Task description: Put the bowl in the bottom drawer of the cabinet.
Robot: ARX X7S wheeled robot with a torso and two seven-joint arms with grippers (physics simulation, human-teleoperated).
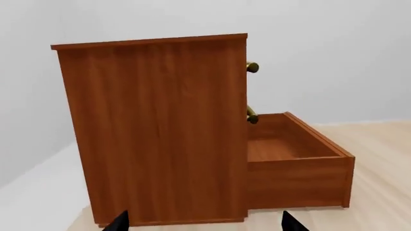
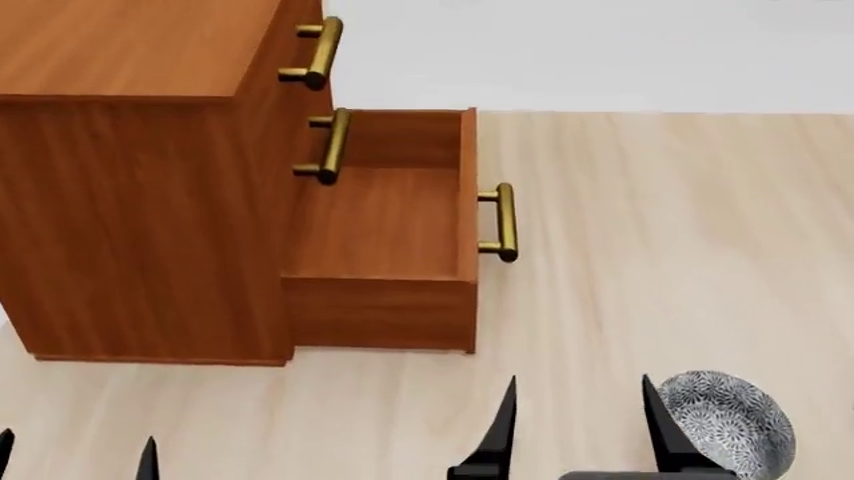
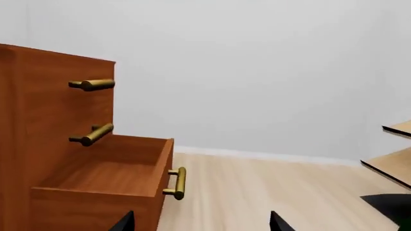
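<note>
The reddish-brown cabinet [image 2: 134, 190] stands on the floor at the left. Its bottom drawer [image 2: 380, 305] is pulled out and I see nothing inside it; its brass handle [image 2: 499, 222] faces right. The patterned bowl [image 2: 731, 420] sits low at the right, just outside the right finger of my right gripper [image 2: 581, 432], which is open with nothing between its fingers. My left gripper [image 2: 76, 458] shows only its tips at the lower left, open. The left wrist view faces the cabinet [image 1: 154, 130] side and drawer [image 1: 299, 175]. The right wrist view shows the drawer [image 3: 96, 204] from its front corner.
Two upper drawers are shut, with brass handles [image 2: 320, 52] sticking out above the open drawer. A light plywood rack [image 3: 393, 166] on a black base [image 3: 388, 204] stands off to the right. Pale wooden floor [image 2: 667, 220] stretches to the right of the cabinet, up to a white wall.
</note>
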